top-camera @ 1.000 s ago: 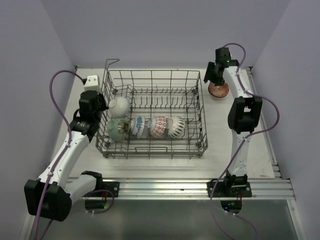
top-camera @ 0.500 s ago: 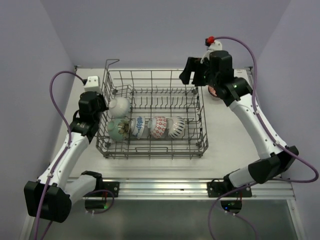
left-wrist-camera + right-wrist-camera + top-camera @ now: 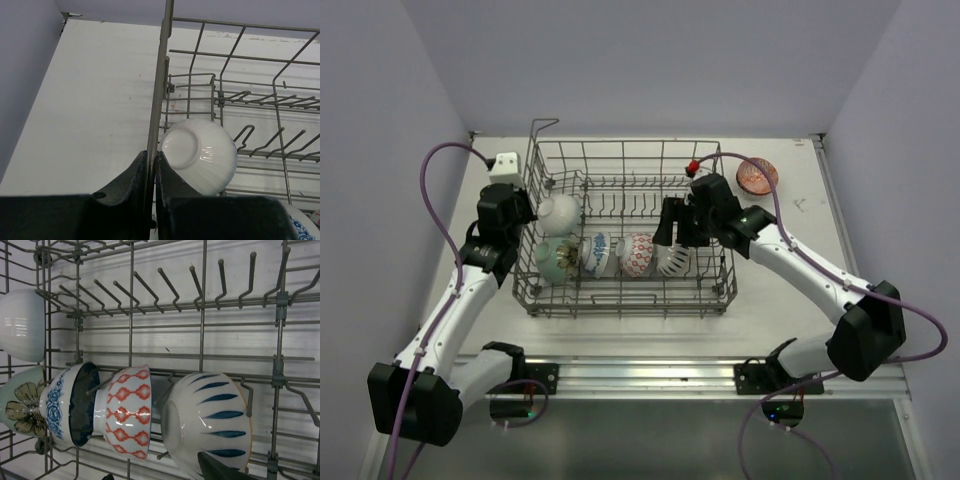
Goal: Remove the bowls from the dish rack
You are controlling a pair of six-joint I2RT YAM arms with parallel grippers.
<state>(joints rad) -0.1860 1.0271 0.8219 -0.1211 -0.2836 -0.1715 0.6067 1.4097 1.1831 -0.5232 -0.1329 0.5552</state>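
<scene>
The grey wire dish rack [image 3: 620, 300] holds a white bowl [image 3: 560, 211] at its left and a front row on edge: pale green [image 3: 552, 258], blue-patterned [image 3: 595, 254], red-patterned [image 3: 637, 254] and blue-striped [image 3: 672, 258]. My left gripper [image 3: 525, 205] is shut on the rack's left rim wire [image 3: 162, 75], beside the white bowl [image 3: 200, 155]. My right gripper [image 3: 670, 225] is open over the rack, just above the blue-striped bowl [image 3: 210, 420], with one fingertip [image 3: 220, 467] at that bowl's near side. The red-patterned bowl [image 3: 127, 410] stands left of it.
A brown-patterned bowl [image 3: 757, 177] sits on the table at the back right, outside the rack. A raised wire loop [image 3: 542, 125] stands at the rack's back left corner. Upright tines [image 3: 202, 305] fill the rack's back half. Walls close the table on three sides.
My right arm has swung from the brown bowl at the back right, leftward and toward the front over the rack, to above the blue-striped bowl. The left arm has not moved.
</scene>
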